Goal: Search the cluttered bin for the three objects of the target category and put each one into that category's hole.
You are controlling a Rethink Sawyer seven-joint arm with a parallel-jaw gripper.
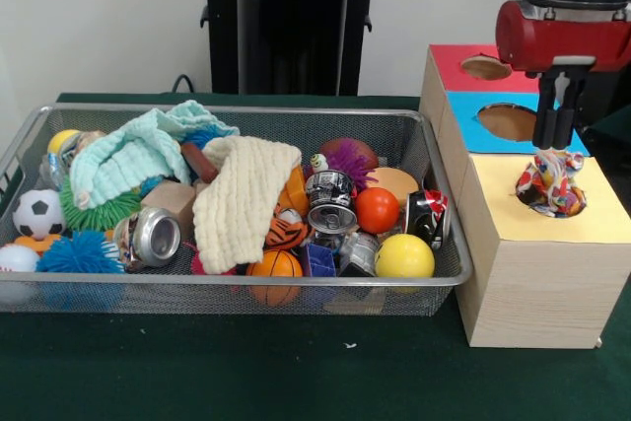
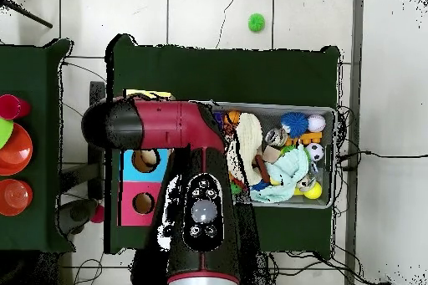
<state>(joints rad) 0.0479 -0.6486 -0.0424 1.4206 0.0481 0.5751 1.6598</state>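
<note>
My gripper [image 1: 555, 145] hangs over the yellow box [image 1: 532, 244] at the right. Its fingers are shut on the top of a confetti-print cloth [image 1: 552, 184], which sits bunched in the yellow box's round hole. The wire mesh bin [image 1: 434, 288] stands to the left of the boxes and is full of clutter. No other confetti-print cloth shows in the bin. In the overhead view my arm [image 2: 180, 131] covers the gripper and the cloth. The bin [image 2: 333, 158] lies to the arm's right.
The bin holds a cream waffle cloth [image 1: 242, 199], a mint-green towel [image 1: 133, 150], cans [image 1: 330, 201] and several balls [image 1: 404, 256]. A blue-topped box [image 1: 508, 123] and a red-topped box [image 1: 473, 66] stand behind the yellow one. Red bowls [image 2: 12, 148] sit on a side table.
</note>
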